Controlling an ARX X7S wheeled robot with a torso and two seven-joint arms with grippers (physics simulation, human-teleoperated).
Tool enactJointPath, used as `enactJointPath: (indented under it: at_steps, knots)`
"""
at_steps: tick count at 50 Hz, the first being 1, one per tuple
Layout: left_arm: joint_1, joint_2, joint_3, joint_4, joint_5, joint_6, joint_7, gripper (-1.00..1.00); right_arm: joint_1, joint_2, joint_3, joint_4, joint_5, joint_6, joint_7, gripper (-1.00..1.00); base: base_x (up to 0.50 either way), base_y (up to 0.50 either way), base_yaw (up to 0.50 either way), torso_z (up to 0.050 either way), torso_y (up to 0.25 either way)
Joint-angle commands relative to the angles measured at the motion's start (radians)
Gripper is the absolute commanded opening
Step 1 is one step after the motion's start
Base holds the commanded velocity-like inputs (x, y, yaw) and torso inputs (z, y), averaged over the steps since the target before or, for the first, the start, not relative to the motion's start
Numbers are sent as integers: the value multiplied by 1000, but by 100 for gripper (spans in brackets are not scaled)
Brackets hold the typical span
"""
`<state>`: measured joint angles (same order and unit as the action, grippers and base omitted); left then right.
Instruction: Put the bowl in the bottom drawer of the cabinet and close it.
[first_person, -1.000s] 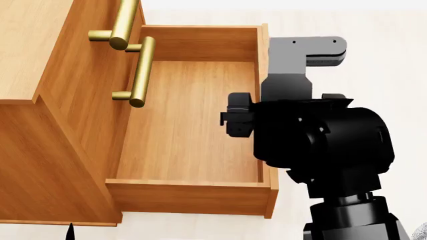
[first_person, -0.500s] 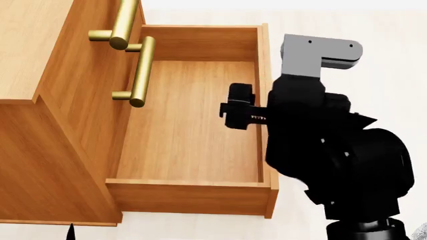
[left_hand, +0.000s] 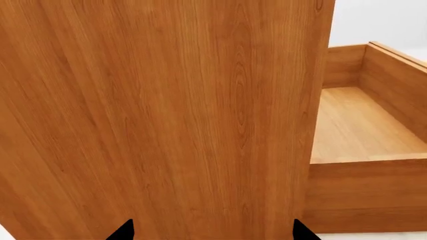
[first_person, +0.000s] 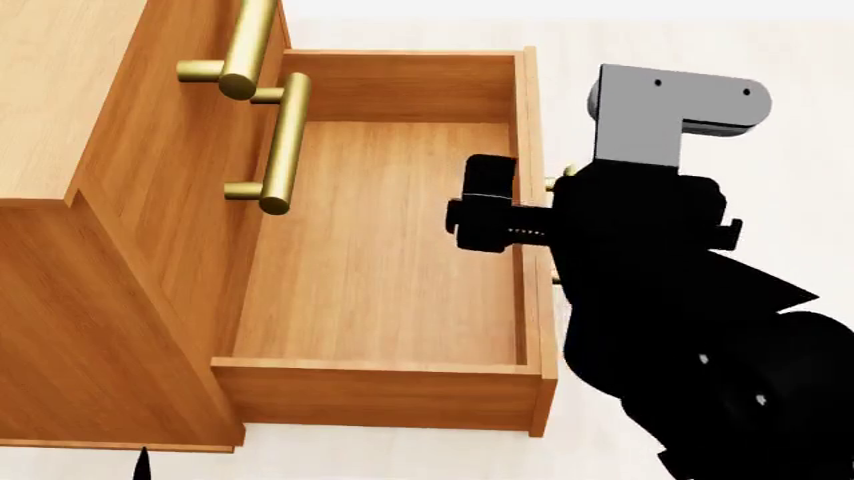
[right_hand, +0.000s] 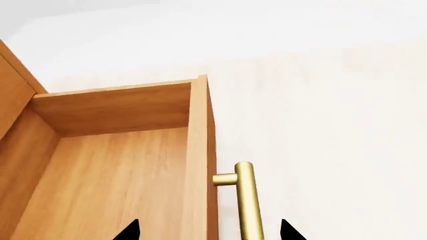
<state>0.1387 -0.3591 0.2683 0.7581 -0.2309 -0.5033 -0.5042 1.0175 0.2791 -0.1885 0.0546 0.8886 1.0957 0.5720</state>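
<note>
since a second ago the right arm has slid off to the right and pulled back from the bottom drawer (first_person: 387, 260). drawer sits pulled wide out of the cabinet (first_person: 80, 250), empty, presumably so the bowl can go in. the bowl isn't in any view. right gripper (right_hand: 207, 231) hovers above the drawer's brass handle (right_hand: 248, 200), tips apart around nothing. left gripper (left_hand: 210, 231) faces the cabinet side, spread and holding nothing.

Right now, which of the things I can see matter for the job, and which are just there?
Part of the job:
bottom drawer, pulled open, nothing in it
its brass handle
cabinet
right gripper

Just there:
two upper handles
pale floor

The bowl is not in view.
</note>
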Motion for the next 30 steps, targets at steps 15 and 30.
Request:
enactJointPath:
  at_steps: [15,30]
  knots:
    - [3,13,-24,17,-13,14,27,100,-314,149,274,-574,194,-60,6,100,0,0,0,0,0]
    - [-3,9,-15,11,-11,17,24,100,-652,202,530,-725,268,-179,-48,100,0,0,0,0,0]
